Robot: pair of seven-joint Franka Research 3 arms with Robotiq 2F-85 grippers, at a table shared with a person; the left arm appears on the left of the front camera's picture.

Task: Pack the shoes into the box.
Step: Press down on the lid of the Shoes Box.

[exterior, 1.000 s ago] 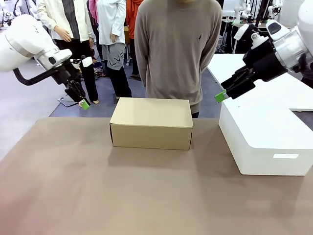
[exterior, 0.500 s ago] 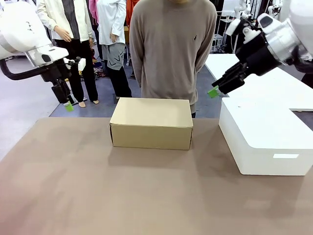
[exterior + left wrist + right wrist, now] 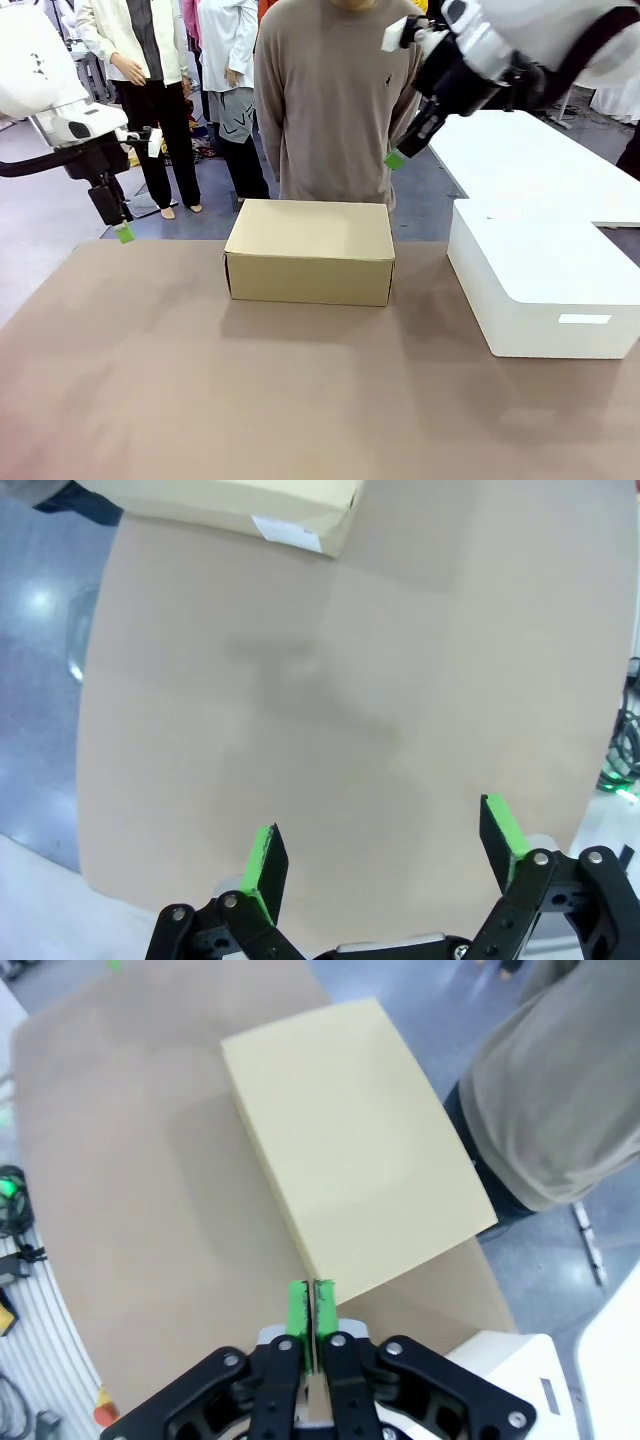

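— Item shown?
— Tan-brown cardboard box (image 3: 309,251), shallow, rectangular, lid shut flat.

— Position?
— Resting squarely on the brown table, toward its far edge, long side facing the front view.

— Other details?
— Plain top (image 3: 355,1155), no print; small white label on one end wall (image 3: 287,533).

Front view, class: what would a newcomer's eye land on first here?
Probably the closed cardboard box, mid-table at the far edge, right in front of a person in a tan sweater. Next, the large white box at the table's right, and the right gripper, shut, hanging above the gap between the boxes.
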